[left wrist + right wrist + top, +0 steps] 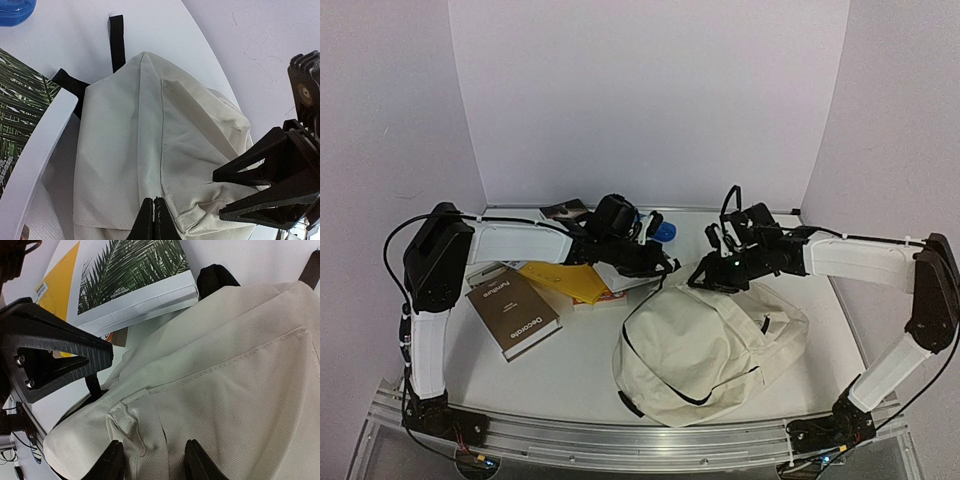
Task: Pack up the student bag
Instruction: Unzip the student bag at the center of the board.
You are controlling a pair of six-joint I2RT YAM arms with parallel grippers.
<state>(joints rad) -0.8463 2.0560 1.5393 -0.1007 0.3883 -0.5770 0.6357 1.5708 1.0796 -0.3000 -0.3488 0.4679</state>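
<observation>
The student bag (705, 350), cream fabric with black straps, lies closed on the white table right of centre. My left gripper (153, 220) hovers at its far upper corner, shut, with no fabric visible between its fingers. My right gripper (152, 460) is at that same corner from the other side. It is open, its two black fingers (112, 462) straddling a raised fold and seam of the bag's cloth (135, 430). In the top view the two grippers nearly meet, the left gripper (665, 268) beside the right gripper (710, 278). The bag's lining and inside are hidden.
A palm-leaf book (130, 275) and a yellow book (565, 280) lie under the left arm, the palm-leaf book touching the bag's black strap (117, 42). A brown book (512, 312) lies at the left. A blue object (664, 232) and a dark item (565, 211) sit at the back.
</observation>
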